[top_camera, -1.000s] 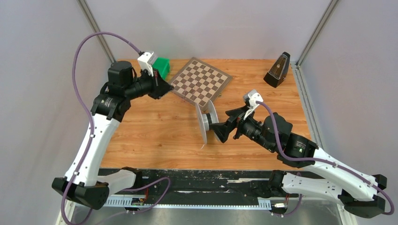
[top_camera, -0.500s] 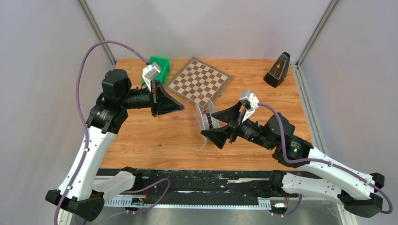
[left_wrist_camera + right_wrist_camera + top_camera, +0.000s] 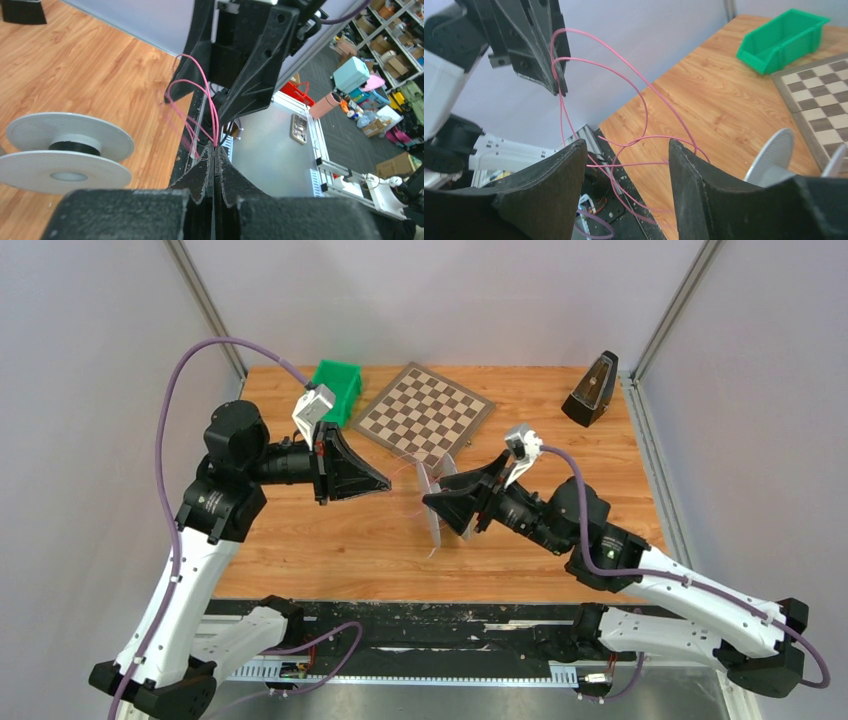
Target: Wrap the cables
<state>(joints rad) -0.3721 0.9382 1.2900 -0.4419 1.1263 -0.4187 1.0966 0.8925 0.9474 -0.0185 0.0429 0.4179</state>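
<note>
The left gripper (image 3: 215, 147) is fully closed and pinches the thin pink cable (image 3: 214, 135) at its fingertips. From there the cable hangs in loose loops in the air, above the wooden table (image 3: 330, 530). The loops pass between the fingers of the right gripper (image 3: 624, 147), which stand apart and clamp nothing. The white spool (image 3: 70, 137) stands on the table below the right gripper, near the chessboard (image 3: 425, 412).
</note>
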